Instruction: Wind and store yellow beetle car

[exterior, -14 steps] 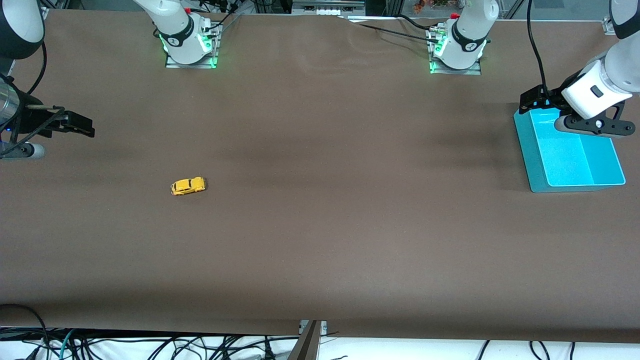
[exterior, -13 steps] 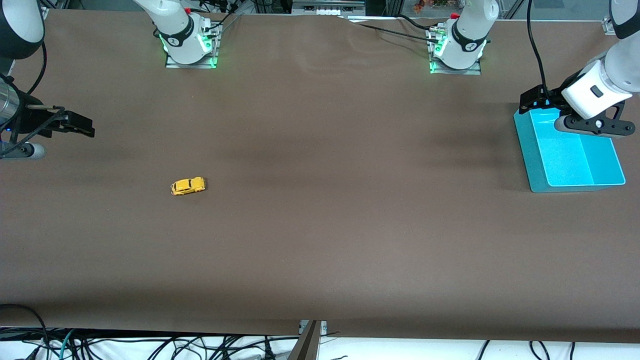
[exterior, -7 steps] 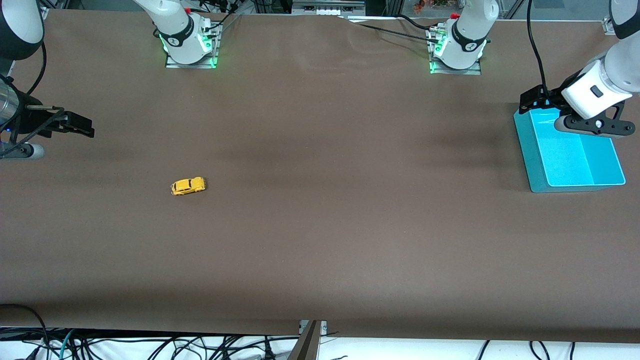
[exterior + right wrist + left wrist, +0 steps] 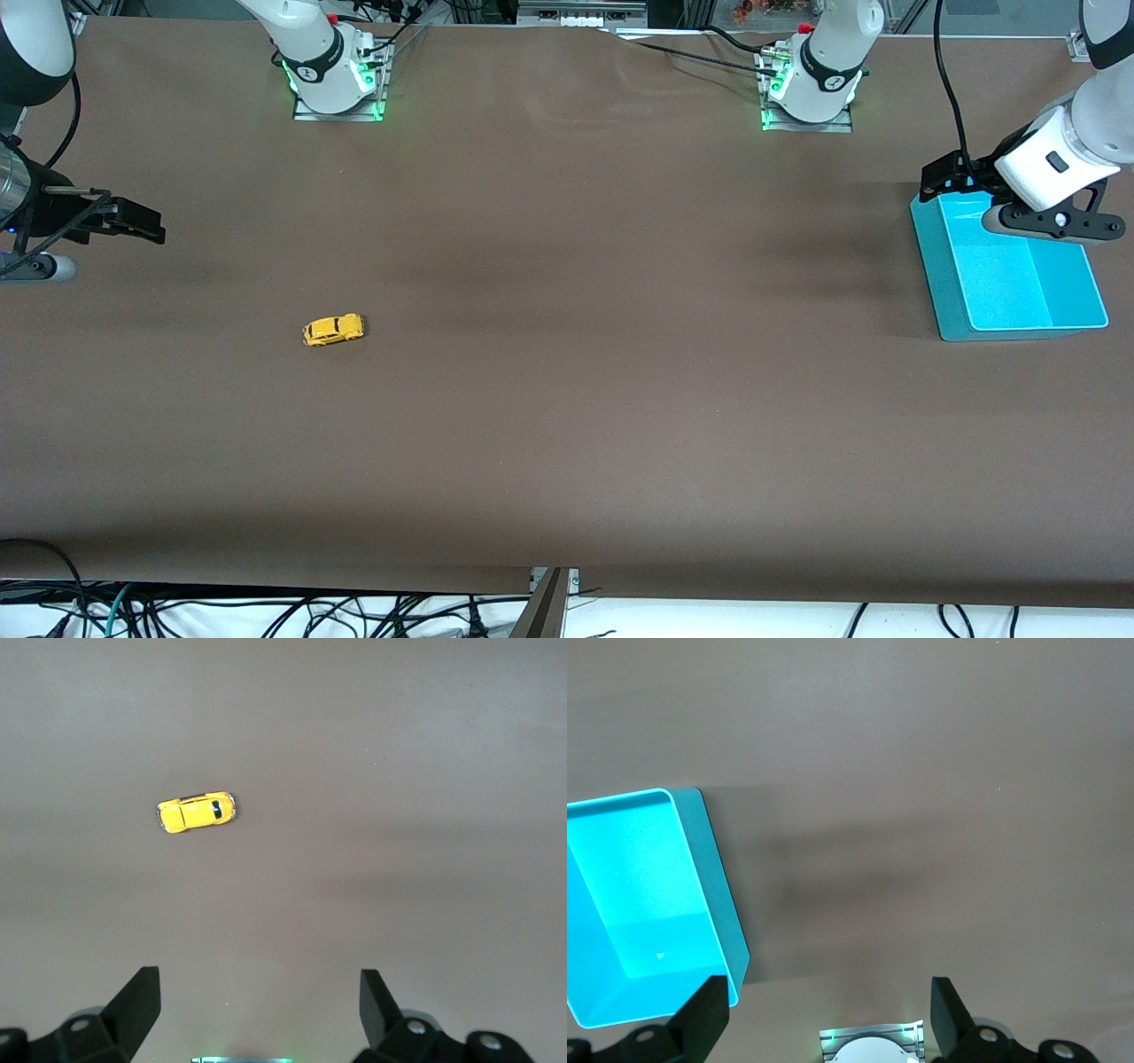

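Note:
The yellow beetle car (image 4: pixel 333 330) stands on its wheels on the brown table, toward the right arm's end; it also shows in the right wrist view (image 4: pixel 196 812). My right gripper (image 4: pixel 133 221) is open and empty, up in the air over the table's edge at that end, well apart from the car. In its wrist view the right gripper (image 4: pixel 259 1005) has wide-spread fingers. My left gripper (image 4: pixel 943 177) is open and empty, hovering over the turquoise bin's (image 4: pixel 948 292) rim nearest the robots' bases. The left gripper (image 4: pixel 828 1014) and the bin (image 4: pixel 709 877) also show in the left wrist view.
The turquoise bin holds nothing that I can see. The two arm bases (image 4: pixel 337 84) (image 4: pixel 808 89) stand with green lights along the table's edge by the robots. Cables hang below the table edge nearest the front camera.
The right gripper has drifted very slightly; nothing else has moved.

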Controlling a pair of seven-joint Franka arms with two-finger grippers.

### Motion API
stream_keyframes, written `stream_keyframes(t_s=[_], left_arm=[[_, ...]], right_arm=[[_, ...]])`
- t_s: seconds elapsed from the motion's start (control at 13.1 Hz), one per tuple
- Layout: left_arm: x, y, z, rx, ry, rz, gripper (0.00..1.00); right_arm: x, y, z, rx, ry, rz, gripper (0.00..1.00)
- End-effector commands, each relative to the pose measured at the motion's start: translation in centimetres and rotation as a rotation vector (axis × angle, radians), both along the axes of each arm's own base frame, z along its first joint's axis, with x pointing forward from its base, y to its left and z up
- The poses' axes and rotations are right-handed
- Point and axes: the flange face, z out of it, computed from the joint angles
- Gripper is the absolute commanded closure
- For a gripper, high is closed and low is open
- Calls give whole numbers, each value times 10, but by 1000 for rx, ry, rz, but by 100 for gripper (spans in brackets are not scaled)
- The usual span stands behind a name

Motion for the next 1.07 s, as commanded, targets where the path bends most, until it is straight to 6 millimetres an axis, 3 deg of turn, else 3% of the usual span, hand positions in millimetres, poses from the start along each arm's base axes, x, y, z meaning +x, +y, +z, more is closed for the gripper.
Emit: stream_keyframes(t_s=[0.0,0.23,0.38,0.77,1.0], left_arm=[[1,-2,4,28,-8,-1,0],[1,-2,4,28,-8,-1,0],[1,-2,4,28,-8,-1,0],[1,-2,4,28,-7,-1,0],[1,-2,4,28,-8,-1,0]], right_arm=[[2,2,5,13,-5,-6,1],[4,19,-3,17,10,27,1],[8,42,-24,18,57,67,1],[4,76,-28,51,85,143,1],[12,70,-47,64,126,459,1]])
